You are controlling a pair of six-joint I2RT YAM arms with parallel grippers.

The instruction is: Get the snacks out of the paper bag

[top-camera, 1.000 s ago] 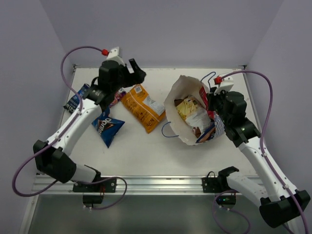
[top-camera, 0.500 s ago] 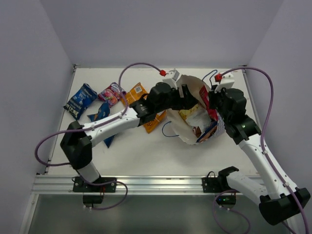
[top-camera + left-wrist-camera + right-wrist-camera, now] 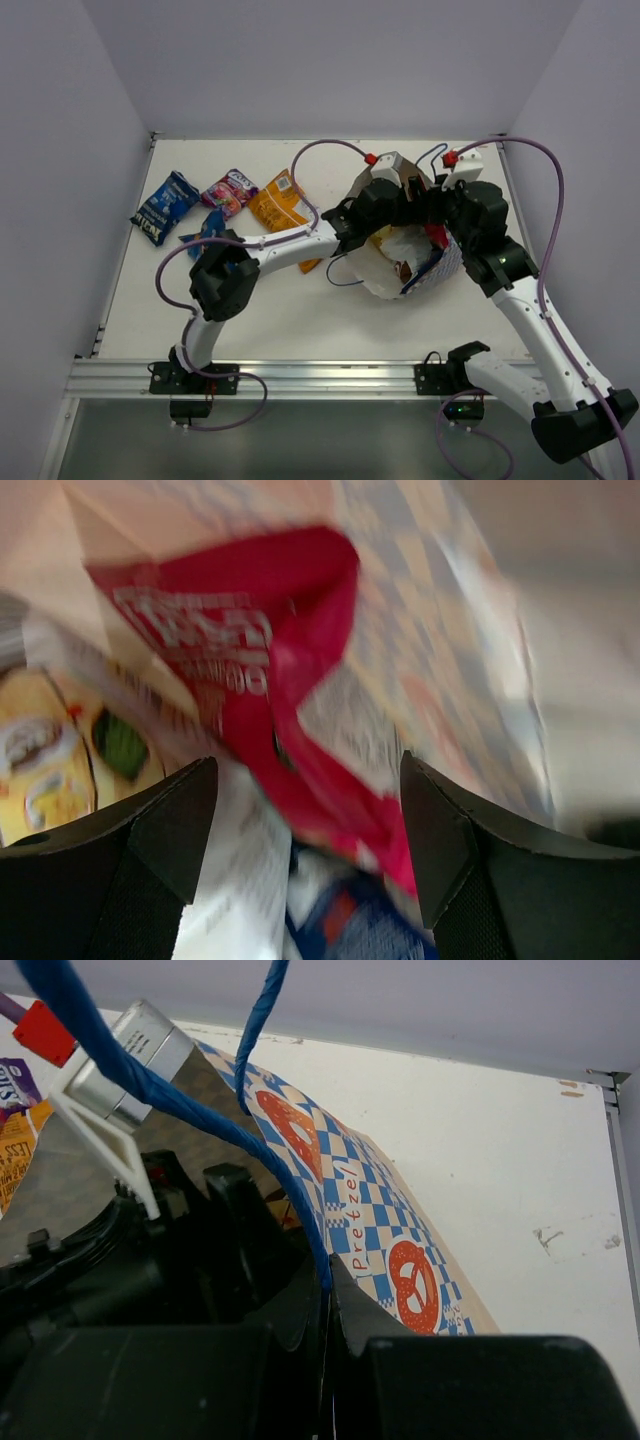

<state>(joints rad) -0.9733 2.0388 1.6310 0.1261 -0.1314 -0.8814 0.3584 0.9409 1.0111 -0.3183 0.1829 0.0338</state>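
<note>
The paper bag (image 3: 430, 268) lies tipped on the right of the table, blue-and-white checked with red pretzel emblems (image 3: 415, 1285). My right gripper (image 3: 328, 1285) is shut on the bag's rim and blue cord handle (image 3: 180, 1100), holding the mouth open. My left gripper (image 3: 395, 215) is open inside the bag's mouth; its fingers (image 3: 455, 830) straddle a red-pink "REAL" packet (image 3: 270, 670), with a yellow-white packet (image 3: 60, 750) to the left and a dark blue packet (image 3: 350, 930) below. Outside lie an orange packet (image 3: 282, 205), a purple-pink packet (image 3: 230, 190) and two dark blue packets (image 3: 165, 207).
The second dark blue packet (image 3: 205, 228) is half hidden under my left arm (image 3: 270, 250). A loose blue cord handle (image 3: 340, 272) trails on the table by the bag's mouth. Walls close in the table at the back and sides.
My left arm swung from the far left across the table and reached its open gripper into the bag's mouth. The right gripper kept holding the bag's rim.
</note>
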